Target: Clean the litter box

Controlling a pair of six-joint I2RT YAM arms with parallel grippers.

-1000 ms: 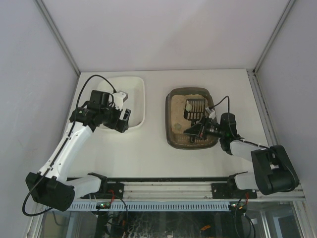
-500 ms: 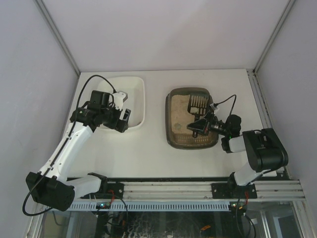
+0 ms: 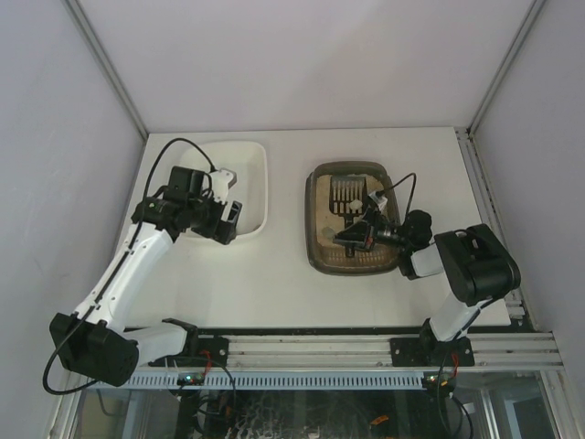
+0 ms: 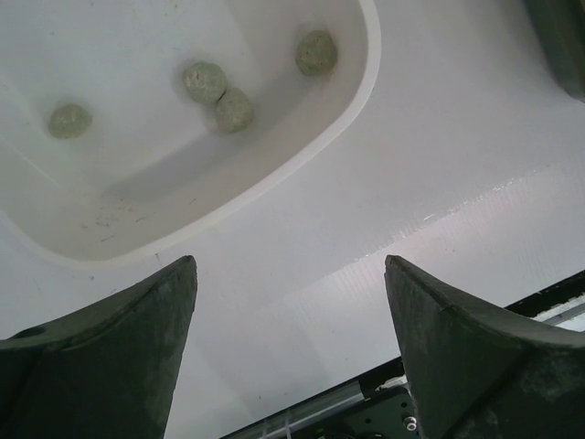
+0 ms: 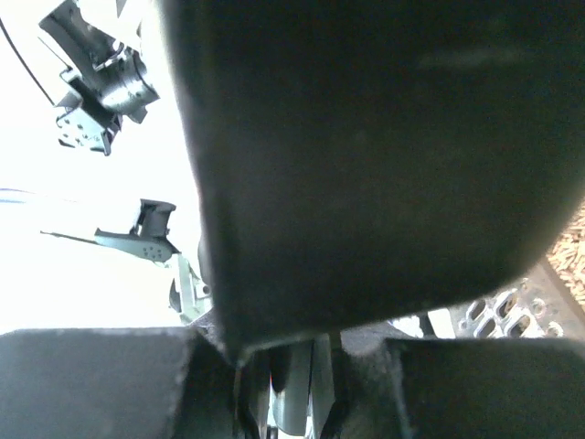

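The dark brown litter box (image 3: pixel 315 249) with beige litter sits right of centre. A black slotted scoop (image 3: pixel 345 194) lies over its far half. My right gripper (image 3: pixel 361 235) is shut on the scoop's handle, low above the litter. In the right wrist view the dark scoop (image 5: pixel 366 137) fills most of the picture above my right gripper (image 5: pixel 302 366), with a strip of litter (image 5: pixel 571 247) at the right edge. My left gripper (image 3: pixel 228 219) hangs open and holds nothing at the near right corner of the white tub (image 3: pixel 251 165); from the wrist, the left gripper (image 4: pixel 291 274) stands over bare table.
The white tub (image 4: pixel 302 155) holds several greenish-grey clumps (image 4: pixel 206 80). White walls close in the table on three sides. The black rail with the arm bases (image 3: pixel 302 347) runs along the near edge.
The right gripper has raised and turned the scoop a little over the litter box, with its arm folding in closer. The left arm has not moved.
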